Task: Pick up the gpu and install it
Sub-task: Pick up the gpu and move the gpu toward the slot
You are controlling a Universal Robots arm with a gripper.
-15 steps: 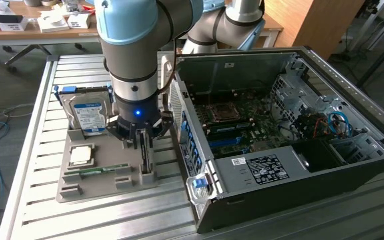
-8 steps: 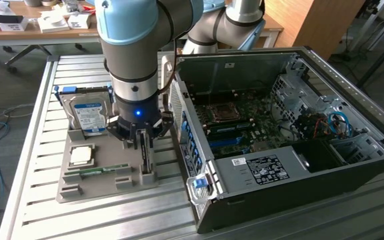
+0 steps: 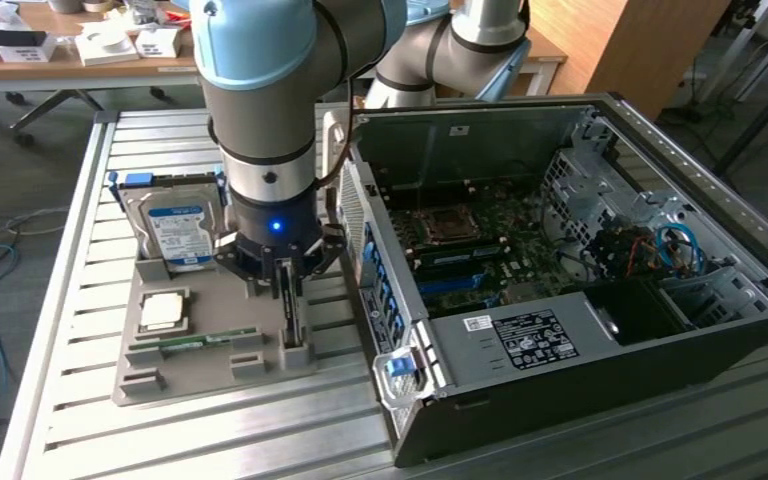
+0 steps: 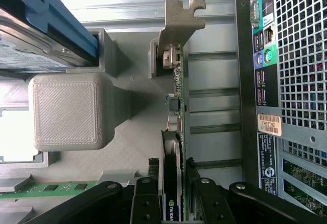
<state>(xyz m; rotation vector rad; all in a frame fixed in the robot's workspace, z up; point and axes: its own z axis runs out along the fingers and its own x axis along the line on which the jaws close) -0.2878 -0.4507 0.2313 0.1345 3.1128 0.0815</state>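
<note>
The gpu (image 3: 292, 318) stands on edge in a slot of the grey holder (image 3: 157, 375) on the table, beside the open computer case (image 3: 544, 340). In the wrist view the gpu (image 4: 176, 98) is a thin board seen edge-on, with its grey metal bracket (image 4: 181, 22) at the far end. My gripper (image 3: 287, 290) is lowered straight over the card. In the wrist view the gripper (image 4: 172, 166) straddles the card's near end, one black finger (image 4: 152, 183) on each side, with narrow gaps left. The card still sits in its slot.
A silver hard drive (image 3: 177, 225) in a blue frame stands upright in the holder, close behind the gripper. A processor chip (image 3: 164, 312) and a green memory stick (image 3: 197, 340) lie in the holder. The case's motherboard (image 3: 478, 250) is exposed. The case's rear panel (image 4: 286, 55) is close beside the card.
</note>
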